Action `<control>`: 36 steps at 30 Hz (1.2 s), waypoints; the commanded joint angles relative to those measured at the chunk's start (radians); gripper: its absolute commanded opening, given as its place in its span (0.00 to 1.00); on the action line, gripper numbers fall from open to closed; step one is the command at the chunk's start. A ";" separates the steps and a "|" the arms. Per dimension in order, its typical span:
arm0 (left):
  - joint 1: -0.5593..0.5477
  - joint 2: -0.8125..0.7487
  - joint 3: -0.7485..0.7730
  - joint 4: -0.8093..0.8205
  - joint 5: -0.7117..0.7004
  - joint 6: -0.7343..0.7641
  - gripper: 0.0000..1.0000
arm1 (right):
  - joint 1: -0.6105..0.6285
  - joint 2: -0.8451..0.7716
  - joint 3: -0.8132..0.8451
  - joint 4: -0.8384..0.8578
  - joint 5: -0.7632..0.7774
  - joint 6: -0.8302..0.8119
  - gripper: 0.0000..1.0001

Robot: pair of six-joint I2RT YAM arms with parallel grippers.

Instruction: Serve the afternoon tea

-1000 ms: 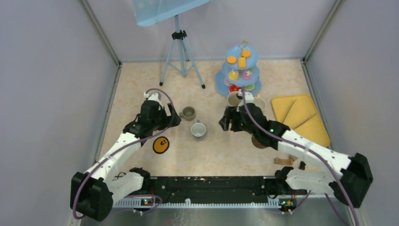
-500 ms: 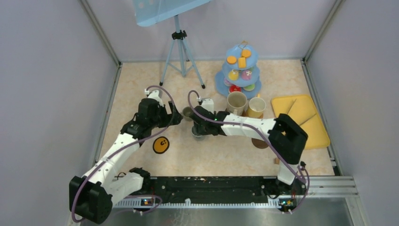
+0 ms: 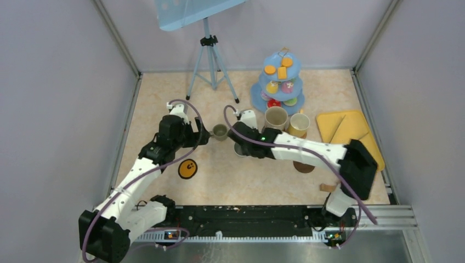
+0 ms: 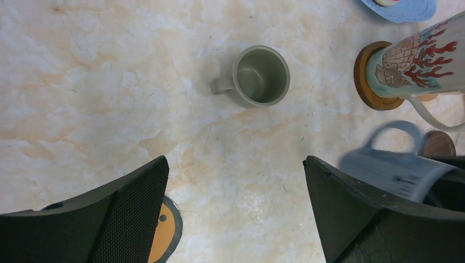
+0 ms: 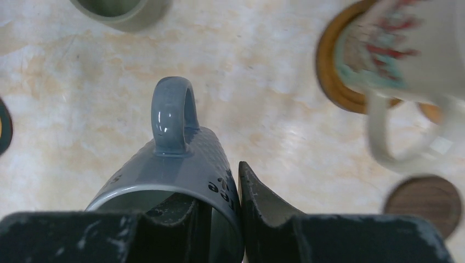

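Note:
My right gripper (image 3: 241,143) is shut on the rim of a small grey-blue mug (image 5: 170,164), with one finger inside and one outside. The mug is tilted and blurred in the left wrist view (image 4: 395,170). My left gripper (image 3: 200,137) is open and empty (image 4: 236,164), just left of a small grey-green mug (image 3: 220,131) that stands upright (image 4: 257,76). The large cream mug (image 3: 276,118) sits on a brown coaster (image 4: 368,82). The yellow mug (image 3: 299,125) is beside it. The light-blue cake stand (image 3: 281,82) holds several toy cakes.
An orange coaster (image 3: 187,169) lies near the left arm. A bare brown coaster (image 3: 303,166) lies under the right arm. A flat yellow tray (image 3: 351,137) lies at the right. A tripod (image 3: 211,60) stands at the back. Walls enclose the table.
My right arm swung left from beside the cream mug to the grey-blue mug, closed on its rim and shifted it slightly right. My left gripper rose a little.

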 commanded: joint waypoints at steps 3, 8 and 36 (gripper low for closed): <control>-0.026 0.021 -0.009 0.085 -0.030 0.029 0.99 | -0.008 -0.455 -0.255 -0.010 0.109 -0.179 0.00; -0.038 0.041 -0.009 0.100 -0.046 0.025 0.99 | -0.189 -0.671 -0.414 -0.137 0.079 -0.062 0.00; -0.038 0.080 0.019 0.099 -0.029 0.021 0.99 | -0.641 -0.621 -0.573 -0.166 -0.089 0.150 0.00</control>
